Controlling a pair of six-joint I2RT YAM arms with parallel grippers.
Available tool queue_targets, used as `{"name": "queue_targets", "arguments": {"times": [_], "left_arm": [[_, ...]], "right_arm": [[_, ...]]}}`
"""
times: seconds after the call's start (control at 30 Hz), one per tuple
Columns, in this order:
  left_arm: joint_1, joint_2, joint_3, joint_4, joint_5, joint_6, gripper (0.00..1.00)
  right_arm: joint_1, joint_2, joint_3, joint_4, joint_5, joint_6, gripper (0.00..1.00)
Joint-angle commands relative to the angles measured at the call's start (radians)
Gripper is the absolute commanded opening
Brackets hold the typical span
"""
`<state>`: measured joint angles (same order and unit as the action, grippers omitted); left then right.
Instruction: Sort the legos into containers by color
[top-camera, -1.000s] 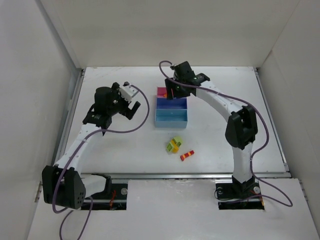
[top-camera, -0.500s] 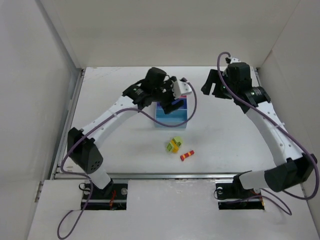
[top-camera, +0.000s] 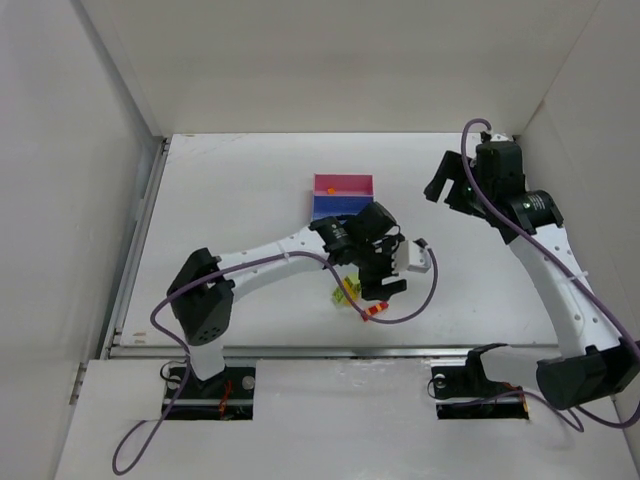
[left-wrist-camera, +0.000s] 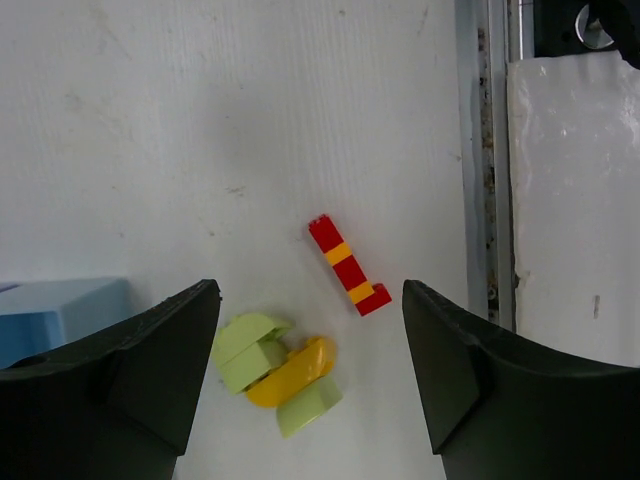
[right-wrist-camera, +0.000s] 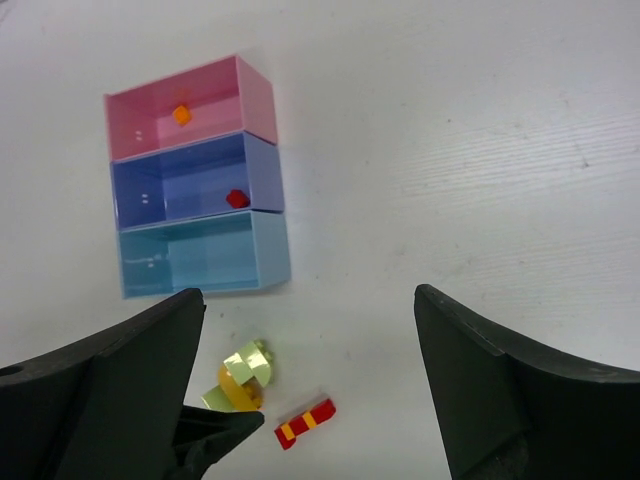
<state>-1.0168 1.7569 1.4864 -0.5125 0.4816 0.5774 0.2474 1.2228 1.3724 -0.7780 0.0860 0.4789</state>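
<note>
Swung left claw (left-wrist-camera: 308, 330) off tray (right-wrist-camera: 272, 255), now over loose legos at tray's 6 o'clock. Jaws wide, nothing held. Lime-yellow cluster (left-wrist-camera: 275, 372) between my fingers, striped red brick (left-wrist-camera: 347, 265) just beside. Orange brick (right-wrist-camera: 181, 114) in pink bin (right-wrist-camera: 255, 95), red brick (right-wrist-camera: 237, 198) in dark blue bin (right-wrist-camera: 263, 170). Right claw (right-wrist-camera: 308, 320) pulled back to tray's 3 o'clock, wide open, empty. Next pick looks lined up.
</note>
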Motion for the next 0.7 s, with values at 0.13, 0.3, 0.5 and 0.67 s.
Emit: {"name": "queue_targets", "arguments": {"times": [0.13,0.3,0.5,0.67], "left_arm": [[-0.042,0.016,-0.175,0.201,-0.096,-0.071,0.61],[-0.051,0.081,-0.199,0.232,-0.156,-0.089,0.61],[-0.062,0.114,-0.218,0.235,-0.11,-0.143,0.6],[-0.082,0.135,-0.239,0.244,-0.139,-0.197,0.57]], "right_arm": [[-0.003,-0.062,-0.03,0.009,0.044,0.0,0.92],[-0.003,-0.111,-0.09,0.023,0.024,0.0,0.92],[-0.003,-0.144,-0.139,0.033,0.024,-0.011,0.92],[-0.003,-0.157,-0.151,0.033,0.024,-0.011,0.92]]}}
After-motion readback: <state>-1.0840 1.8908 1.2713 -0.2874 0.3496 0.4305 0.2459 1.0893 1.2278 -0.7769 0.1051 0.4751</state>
